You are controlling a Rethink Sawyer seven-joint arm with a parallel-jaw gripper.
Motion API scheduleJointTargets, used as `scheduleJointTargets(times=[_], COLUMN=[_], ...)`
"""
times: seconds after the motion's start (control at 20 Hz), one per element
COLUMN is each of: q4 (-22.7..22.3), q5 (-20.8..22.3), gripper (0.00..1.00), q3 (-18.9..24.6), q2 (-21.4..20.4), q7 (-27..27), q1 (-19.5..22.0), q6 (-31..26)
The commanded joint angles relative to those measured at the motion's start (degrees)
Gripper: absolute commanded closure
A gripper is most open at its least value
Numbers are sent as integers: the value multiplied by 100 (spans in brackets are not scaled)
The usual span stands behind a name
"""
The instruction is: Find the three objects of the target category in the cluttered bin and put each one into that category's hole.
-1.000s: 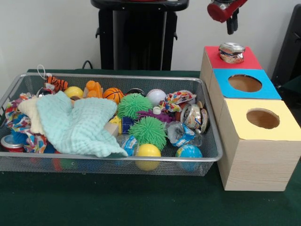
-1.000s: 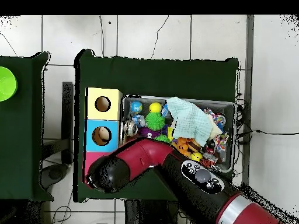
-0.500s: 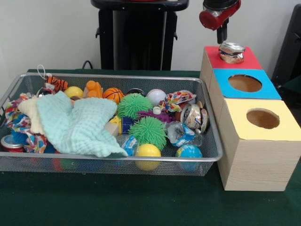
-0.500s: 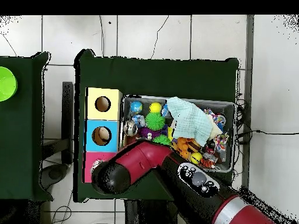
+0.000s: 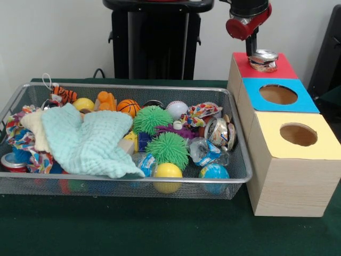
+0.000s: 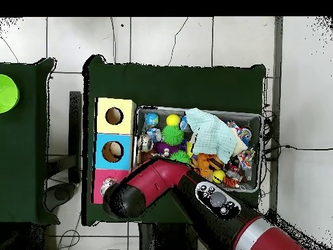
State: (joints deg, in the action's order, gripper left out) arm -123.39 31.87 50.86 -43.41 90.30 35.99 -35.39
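A dented can [image 5: 264, 59] sits askew in the hole of the red-topped box [image 5: 279, 68], the claw [image 5: 252, 46] just above it, grip impossible to tell; if it jams, pushing could tip it onto the bench [image 5: 160, 229]

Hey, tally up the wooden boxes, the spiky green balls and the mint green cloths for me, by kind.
Wooden boxes: 3
Spiky green balls: 2
Mint green cloths: 1
Total: 6
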Motion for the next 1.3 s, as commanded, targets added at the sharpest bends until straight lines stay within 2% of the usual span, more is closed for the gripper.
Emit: scheduleJointTargets(times=[0.05, 0.3, 0.55, 0.8, 1.0, 1.1, 1.3], q4=[817, 783, 687, 455, 223, 92, -90], q5=[796, 664, 542, -378, -784, -889, -1272], gripper=[100, 100, 100, 100, 100, 100, 100], q3=[-554, -483, -193, 149, 764, 1317, 1915], q2=[700, 749, 964, 1339, 1597, 1931, 2303], q7=[458, 443, 267, 343, 192, 172, 645], q1=[-305, -229, 25, 346, 772, 1099, 1397], q6=[1459, 1524, 1791, 1461, 1647, 2137, 2575])
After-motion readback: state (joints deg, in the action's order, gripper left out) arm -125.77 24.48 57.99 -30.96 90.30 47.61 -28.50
